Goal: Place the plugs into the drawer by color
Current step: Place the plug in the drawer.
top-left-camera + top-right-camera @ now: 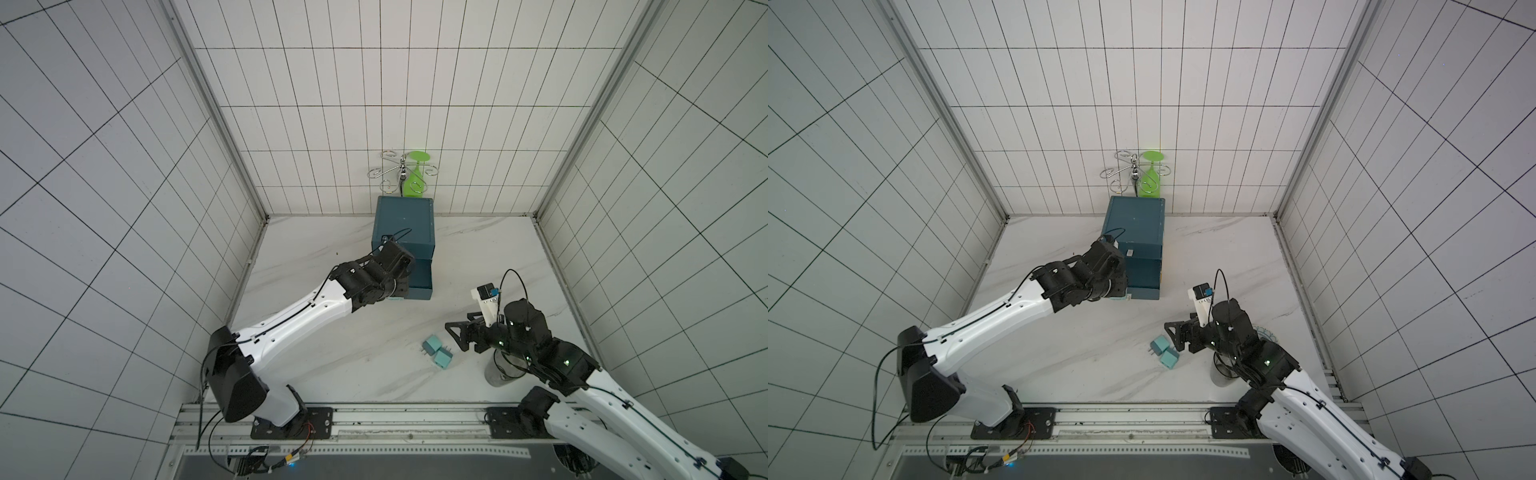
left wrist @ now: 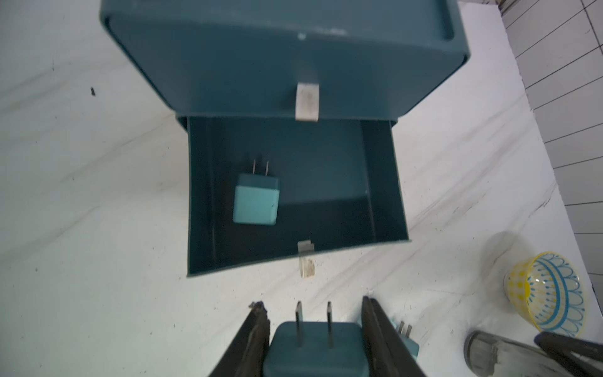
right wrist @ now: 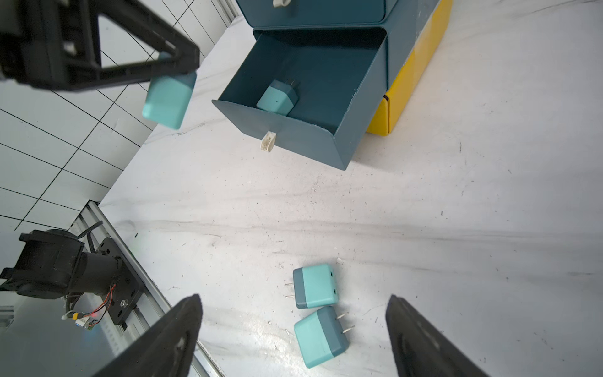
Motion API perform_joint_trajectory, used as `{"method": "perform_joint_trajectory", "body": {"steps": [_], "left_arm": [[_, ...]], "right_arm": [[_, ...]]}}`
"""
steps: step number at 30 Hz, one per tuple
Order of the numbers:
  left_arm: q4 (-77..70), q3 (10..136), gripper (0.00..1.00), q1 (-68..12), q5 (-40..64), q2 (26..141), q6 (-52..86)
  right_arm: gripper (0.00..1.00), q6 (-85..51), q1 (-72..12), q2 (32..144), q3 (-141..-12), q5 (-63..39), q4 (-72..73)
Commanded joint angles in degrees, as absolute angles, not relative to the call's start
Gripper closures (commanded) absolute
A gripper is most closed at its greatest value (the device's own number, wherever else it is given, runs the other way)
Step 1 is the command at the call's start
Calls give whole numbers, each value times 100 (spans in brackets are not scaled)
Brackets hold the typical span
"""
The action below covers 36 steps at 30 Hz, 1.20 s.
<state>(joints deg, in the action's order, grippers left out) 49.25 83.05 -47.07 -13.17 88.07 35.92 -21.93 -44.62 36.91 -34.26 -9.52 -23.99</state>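
The dark teal drawer cabinet (image 1: 405, 220) stands at the back of the table, its middle drawer (image 2: 385, 182) pulled out. One light teal plug (image 2: 256, 204) lies inside it, prongs toward the cabinet. My left gripper (image 2: 312, 302) is shut on another teal plug (image 2: 315, 349), held above the table just in front of the open drawer; the same held plug (image 3: 168, 99) shows in the right wrist view. Two more teal plugs (image 3: 315, 285) (image 3: 321, 336) lie side by side on the table. My right gripper (image 3: 293, 300) hangs open above them, holding nothing. No pink plugs are in view.
A yellow bottom drawer (image 3: 411, 81) sits shut under the open one. A yellow-and-blue patterned bowl (image 2: 545, 293) and a clear cup (image 1: 500, 370) stand at the right, under my right arm. A green wine glass (image 1: 415, 174) hangs on a wire rack behind the cabinet.
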Motion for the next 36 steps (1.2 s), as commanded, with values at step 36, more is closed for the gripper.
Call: {"method": "perform_joint_trajectory", "body": {"steps": [36], "left_arm": [[4253,8912,70,-4016,-1503,11169,3164]], "right_arm": [[7,-2206,-4403,3920,-3261,-782,-2479]]}}
